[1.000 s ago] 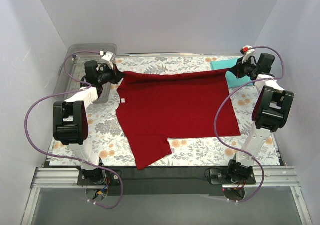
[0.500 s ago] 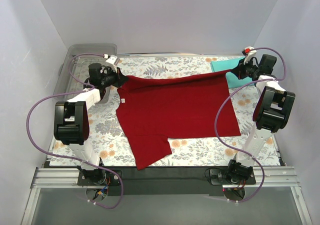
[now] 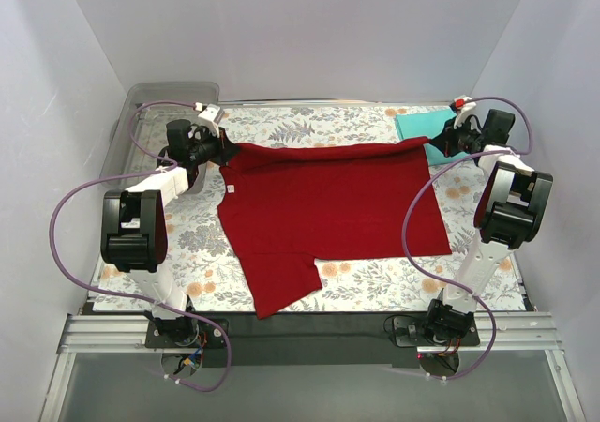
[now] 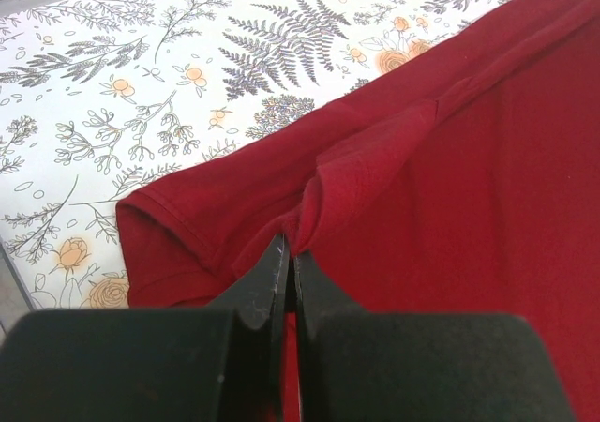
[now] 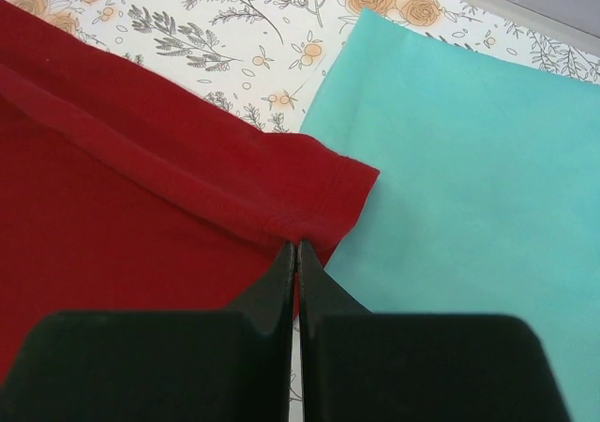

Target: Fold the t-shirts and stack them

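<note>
Across the floral-print desk the plain dark red short-sleeved cloth t-shirt lies spread, soft and limp (likely to sag between holds). The left pincer and right pincer each clench 1 end of its far edge, sensible holds, the right end beside the flat folded teal t-shirt.

Two t-shirts, two pincers, one tray

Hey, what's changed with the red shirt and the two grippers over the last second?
The left gripper and right gripper shifted slightly toward the arms' bases, drawing the far edge of the dark red shirt with them. Nothing was let go: both stay shut on that edge. Its near part and the teal shirt lie as before.
</note>
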Robot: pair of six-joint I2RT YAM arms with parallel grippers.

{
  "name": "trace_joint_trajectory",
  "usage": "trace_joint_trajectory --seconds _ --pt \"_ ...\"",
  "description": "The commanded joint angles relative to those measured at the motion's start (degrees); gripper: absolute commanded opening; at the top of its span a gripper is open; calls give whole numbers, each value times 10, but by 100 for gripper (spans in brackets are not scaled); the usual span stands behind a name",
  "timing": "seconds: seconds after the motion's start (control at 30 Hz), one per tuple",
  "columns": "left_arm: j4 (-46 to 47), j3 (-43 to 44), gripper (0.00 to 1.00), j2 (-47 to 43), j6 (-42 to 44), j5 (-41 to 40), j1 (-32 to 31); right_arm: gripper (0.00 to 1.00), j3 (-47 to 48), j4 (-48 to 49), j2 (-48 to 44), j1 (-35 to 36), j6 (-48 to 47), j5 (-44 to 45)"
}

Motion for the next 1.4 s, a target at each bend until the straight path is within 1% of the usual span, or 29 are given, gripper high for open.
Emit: trace_joint_trajectory --seconds 0.0,0.13,0.3,0.87,1.37 --pt "3 2 0 -47 10 -7 1 1 -5 2 -11 -6 -16 -8" --pt "2 -11 0 -54 11 -3 1 1 -6 -5 -6 -10 -21 -7" --pt "7 -27 0 -65 13 -11 1 1 -29 -8 -17 -11 -38 -12" --pt "-1 -44 0 -75 20 -18 1 1 -74 -9 -41 -21 -57 -25" --pt "-19 -60 0 -65 33 -24 -4 1 -73 -32 -18 -22 -78 -14"
